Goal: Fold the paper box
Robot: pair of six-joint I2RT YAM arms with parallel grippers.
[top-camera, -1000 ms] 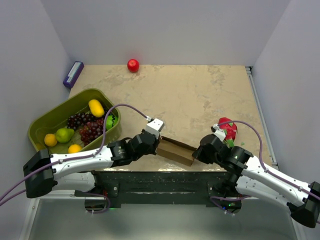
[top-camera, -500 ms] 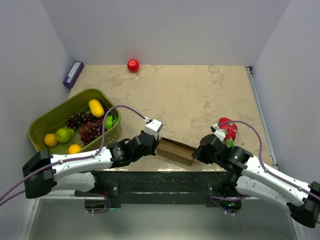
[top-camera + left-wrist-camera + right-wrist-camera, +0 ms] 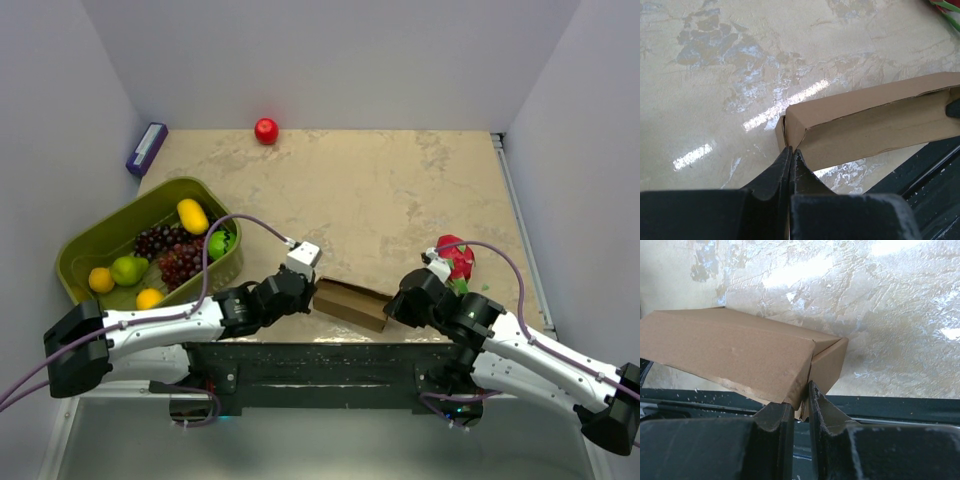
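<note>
Paper box (image 3: 350, 303) lies between my two hands at the near edge of the desk (image 3: 380, 190). It is a slim brown tray of card, and its long axis runs from my left hand (image 3: 306, 297) straight across to my right hand (image 3: 397, 303), with the left end a little farther from me than the right. Each hand meets one end, so neither is nearer; the box spans the gap between them. My left hand (image 3: 791, 152) is fully closed, fingers pressed flat together, and their tips touch the lower near corner of the box's end (image 3: 875, 120), which stretches away ahead and to the right of that hand. I cannot tell whether a sliver of card is caught between the tips or whether they only butt against it. At that end a thin flap stands slightly off the corner. My right hand (image 3: 799, 400) is narrow, its fingers pinching the near bottom corner of the other end (image 3: 730, 355). From there the body of the box runs off to the left and away from that hand, tilted so the top face slopes toward the camera. I judge the box is still open along its long side. Because the axis lies along the line between my hands, any push inward from one hand goes straight into the other. The right-hand pinch has to serve as the anchor while the left works its end, or the box will skate along the desk edge.
</note>
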